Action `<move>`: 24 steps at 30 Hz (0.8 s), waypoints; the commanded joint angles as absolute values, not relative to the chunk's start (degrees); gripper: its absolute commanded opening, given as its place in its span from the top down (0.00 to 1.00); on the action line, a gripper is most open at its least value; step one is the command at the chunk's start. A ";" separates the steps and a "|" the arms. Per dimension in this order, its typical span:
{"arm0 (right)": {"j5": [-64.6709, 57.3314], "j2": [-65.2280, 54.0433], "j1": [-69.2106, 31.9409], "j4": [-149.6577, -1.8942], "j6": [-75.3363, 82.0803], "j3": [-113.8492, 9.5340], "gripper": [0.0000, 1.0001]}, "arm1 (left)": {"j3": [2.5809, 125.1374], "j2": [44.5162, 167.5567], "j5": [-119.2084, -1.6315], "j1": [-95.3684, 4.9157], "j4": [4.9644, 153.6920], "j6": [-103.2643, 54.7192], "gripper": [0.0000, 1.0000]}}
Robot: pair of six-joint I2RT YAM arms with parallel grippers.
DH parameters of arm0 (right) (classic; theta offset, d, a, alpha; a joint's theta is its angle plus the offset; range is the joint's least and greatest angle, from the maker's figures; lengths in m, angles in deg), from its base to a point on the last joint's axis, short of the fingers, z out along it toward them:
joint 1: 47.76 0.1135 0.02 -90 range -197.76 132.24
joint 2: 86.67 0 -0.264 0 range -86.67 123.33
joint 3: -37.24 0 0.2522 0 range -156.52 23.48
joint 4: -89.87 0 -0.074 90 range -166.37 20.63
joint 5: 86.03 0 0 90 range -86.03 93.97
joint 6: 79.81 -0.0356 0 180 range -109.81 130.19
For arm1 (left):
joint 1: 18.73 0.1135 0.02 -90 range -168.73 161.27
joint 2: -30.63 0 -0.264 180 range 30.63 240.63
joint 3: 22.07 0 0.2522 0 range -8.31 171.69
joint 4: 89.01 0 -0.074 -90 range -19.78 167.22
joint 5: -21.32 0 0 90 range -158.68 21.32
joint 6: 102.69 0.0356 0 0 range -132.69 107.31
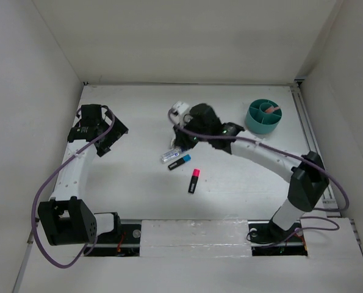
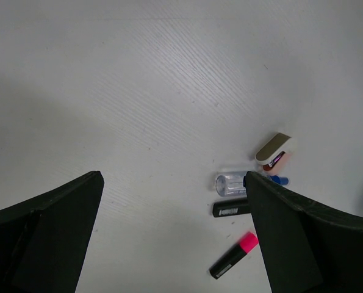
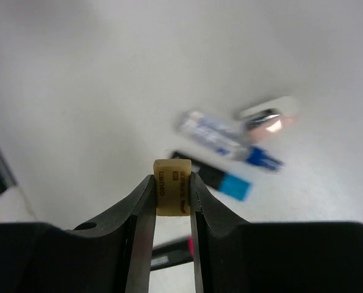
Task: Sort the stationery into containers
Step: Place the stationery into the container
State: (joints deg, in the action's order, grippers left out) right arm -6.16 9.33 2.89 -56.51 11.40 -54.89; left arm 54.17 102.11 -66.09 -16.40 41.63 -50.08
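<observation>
Tan block (image 3: 172, 192), long side along the fingers (image 3: 141, 210), clamped in right gripper (image 3: 171, 180); teal cup (image 1: 263, 117) sits well apart to its right, right arm nearer, while left gripper (image 2: 172, 177) gapes empty far left.

- Left hand (image 2: 173, 183): its dark fingers (image 2: 53, 238) stand wide apart over the white desk (image 2: 169, 73).
- Clear tube (image 2: 230, 183) and black highlighter (image 2: 229, 209) lie side by side, partly behind the right finger.
- Pink-capped highlighter (image 2: 233, 255) lies nearer, apart.
- Pale stapler (image 2: 273, 146) lies just beyond the tube.
</observation>
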 commanded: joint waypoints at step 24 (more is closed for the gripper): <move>10.49 13.52 -52.75 -57.04 -4.40 -73.12 1.00 | 52.51 102.69 -59.98 -16.44 45.85 -46.88 0.00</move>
State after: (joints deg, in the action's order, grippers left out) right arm 12.03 13.42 -49.78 -57.34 -4.75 -70.34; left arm 52.90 102.07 -61.85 -16.40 44.56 -47.94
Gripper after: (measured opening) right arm 0.306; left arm 0.997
